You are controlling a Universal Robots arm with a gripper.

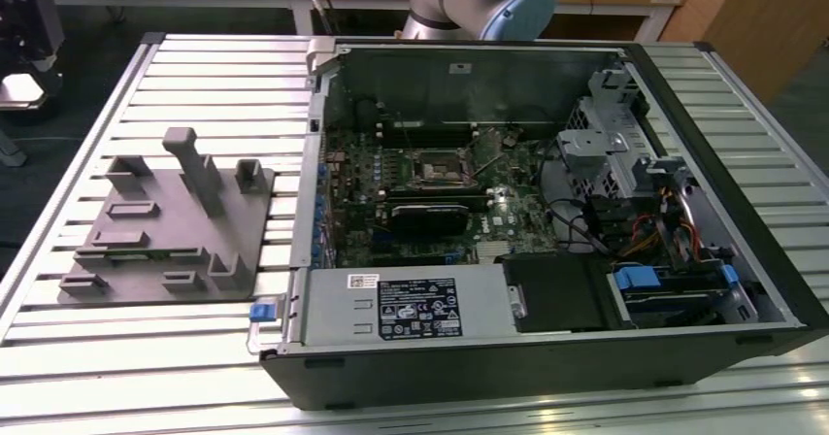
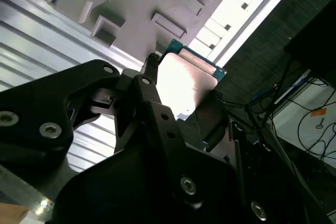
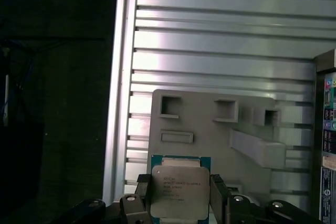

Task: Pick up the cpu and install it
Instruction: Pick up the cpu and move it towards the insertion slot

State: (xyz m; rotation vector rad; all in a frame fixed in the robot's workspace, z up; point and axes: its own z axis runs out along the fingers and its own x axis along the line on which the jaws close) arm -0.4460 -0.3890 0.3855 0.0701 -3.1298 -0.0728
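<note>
Fingers (image 3: 217, 196) grip the cpu (image 3: 178, 192) by opposite edges; you're holding it above the grey fixture (image 3: 210, 135) on the slatted bench (image 3: 220, 30).

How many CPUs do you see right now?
1. The cpu is clamped in the gripper, with the grey fixture plate behind it, in both wrist views. Another may be hidden in the computer case.

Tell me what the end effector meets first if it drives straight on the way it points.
Probably the grey fixture plate, straight beyond the cpu the end effector grips; depth unclear.
</note>
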